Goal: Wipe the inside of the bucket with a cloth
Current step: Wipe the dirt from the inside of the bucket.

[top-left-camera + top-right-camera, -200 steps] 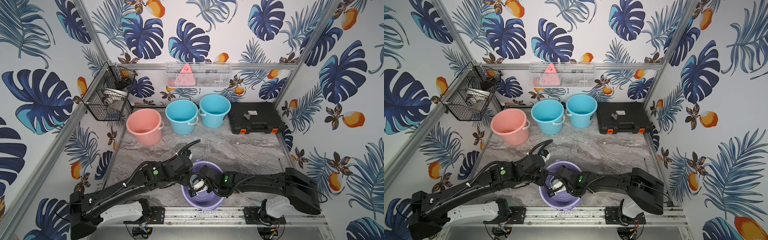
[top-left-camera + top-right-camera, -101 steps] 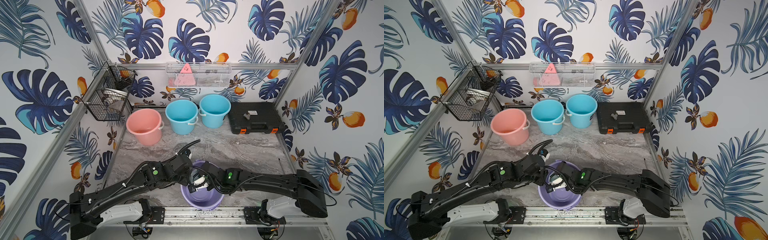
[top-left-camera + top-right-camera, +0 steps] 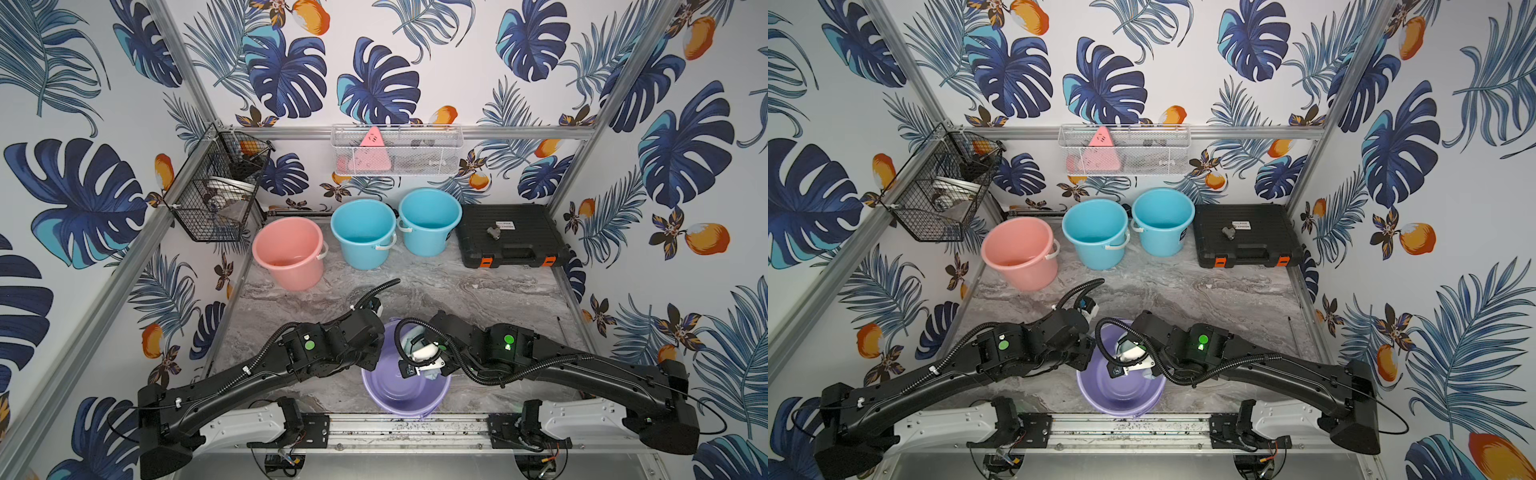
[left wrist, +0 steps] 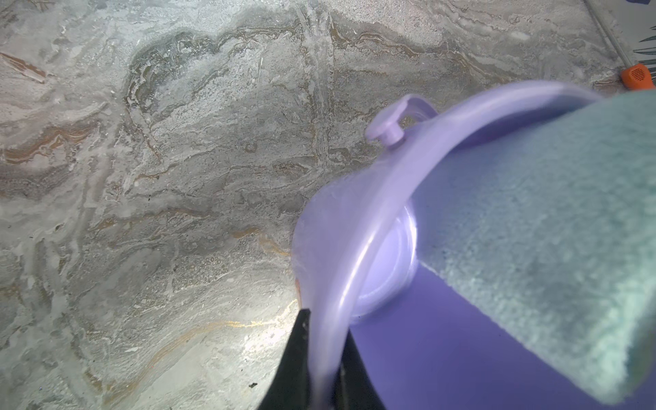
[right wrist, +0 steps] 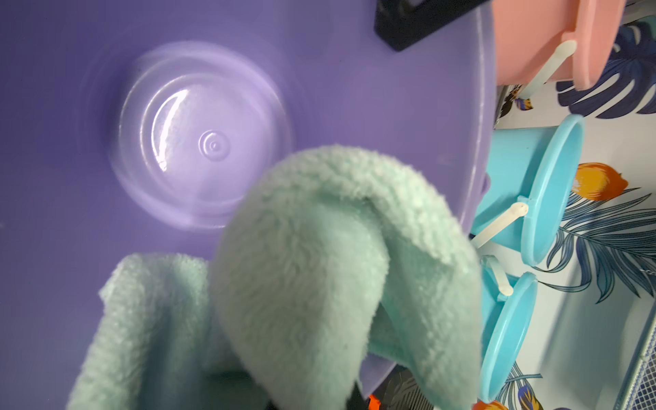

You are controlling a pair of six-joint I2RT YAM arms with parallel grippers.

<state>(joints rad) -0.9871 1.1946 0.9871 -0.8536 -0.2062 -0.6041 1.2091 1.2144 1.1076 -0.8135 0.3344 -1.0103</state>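
Observation:
The purple bucket [image 3: 399,395] [image 3: 1121,395] stands at the table's front centre. My left gripper [image 3: 372,358] [image 4: 324,328] is shut on its rim [image 4: 358,255], one black finger inside the wall and one outside. My right gripper [image 3: 417,369] [image 3: 1128,368] reaches down into the bucket from the right. A pale mint cloth [image 5: 312,269] [image 4: 550,248] bunches at its jaws and hides them. The cloth hangs in folds over the bucket's inner wall, above the round bottom [image 5: 206,142].
A pink bucket [image 3: 289,253] and two blue buckets [image 3: 363,232] [image 3: 430,220] stand in a row at the back. A black tool case [image 3: 509,235] lies at the back right. A black wire basket [image 3: 216,195] and a white mesh basket [image 3: 397,149] hang on the walls.
My right arm has swung its elbow outward and the wrist with the cloth has shifted a little to the right inside the bucket. The left arm and the bucket have stayed put.

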